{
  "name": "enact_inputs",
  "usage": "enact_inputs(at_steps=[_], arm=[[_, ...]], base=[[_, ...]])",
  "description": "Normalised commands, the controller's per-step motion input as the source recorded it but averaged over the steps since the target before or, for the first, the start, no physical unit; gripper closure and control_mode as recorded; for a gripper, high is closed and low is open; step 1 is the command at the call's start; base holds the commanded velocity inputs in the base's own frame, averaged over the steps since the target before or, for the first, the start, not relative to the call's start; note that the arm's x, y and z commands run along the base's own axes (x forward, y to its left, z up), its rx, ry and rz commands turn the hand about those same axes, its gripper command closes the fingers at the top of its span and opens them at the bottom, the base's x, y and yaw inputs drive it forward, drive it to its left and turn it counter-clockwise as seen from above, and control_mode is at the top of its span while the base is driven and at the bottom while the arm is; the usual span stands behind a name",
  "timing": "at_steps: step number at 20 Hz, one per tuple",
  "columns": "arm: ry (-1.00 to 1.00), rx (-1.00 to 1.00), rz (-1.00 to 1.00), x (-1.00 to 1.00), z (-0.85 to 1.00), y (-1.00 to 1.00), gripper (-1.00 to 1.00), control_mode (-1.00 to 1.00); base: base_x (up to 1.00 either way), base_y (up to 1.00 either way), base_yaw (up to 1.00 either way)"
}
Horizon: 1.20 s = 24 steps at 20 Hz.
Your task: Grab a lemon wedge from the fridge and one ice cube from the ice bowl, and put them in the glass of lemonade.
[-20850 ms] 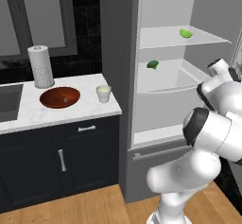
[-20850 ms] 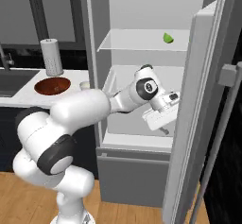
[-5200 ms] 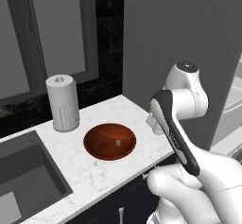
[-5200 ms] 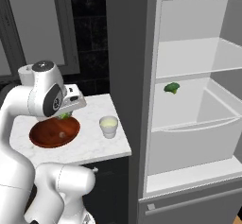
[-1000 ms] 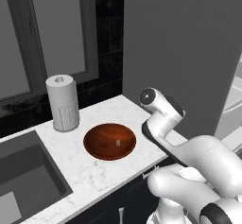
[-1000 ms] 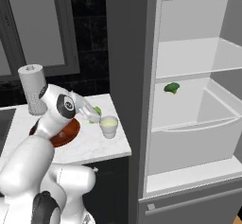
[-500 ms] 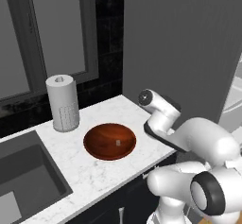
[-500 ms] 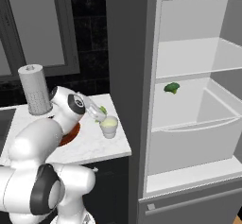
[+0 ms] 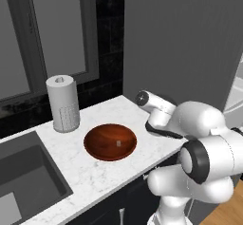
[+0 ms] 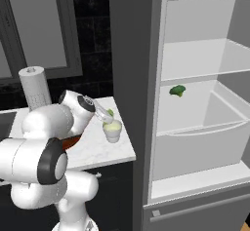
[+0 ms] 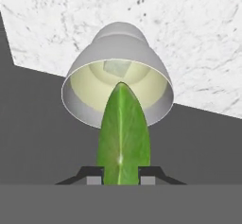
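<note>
Lemon wedge (image 11: 123,135) in claw (image 11: 121,178), partly hiding glass of lemonade (image 11: 80,86).

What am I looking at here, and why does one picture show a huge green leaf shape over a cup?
It is a white robot arm in a simulated kitchen. Two cameras sit behind it, left and right; the third rides on its hand. Its two dark fingers pinch a small yellow-green lemon wedge just above a small whitish cup of pale lemonade; up close it looks huge. On the white marble counter also stand a round reddish-brown bowl holding a pale ice cube, and a white paper-towel roll. The grey fridge stands open.
</note>
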Motion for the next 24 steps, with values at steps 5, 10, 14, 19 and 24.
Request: enact_inputs(at_steps=[5,10,14,19,24], arm=[[0.0,-0.03,0.0,0.23,-0.29,-0.07,1.0,-1.0],[0.0,-0.03,0.0,0.23,-0.27,-0.06,1.0,-1.0],[0.0,-0.01,0.0,0.28,-0.17,-0.09,1.0,-1.0],[0.0,-0.02,0.0,0.21,-0.2,-0.05,1.0,-1.0],[-0.03,0.0,0.0,-0.32,0.09,0.0,-1.0,-1.0]], base=[[0.0,0.0,0.0],[0.0,0.0,0.0],[0.0,0.0,0.0],[0.0,0.0,0.0],[0.0,0.0,0.0]])
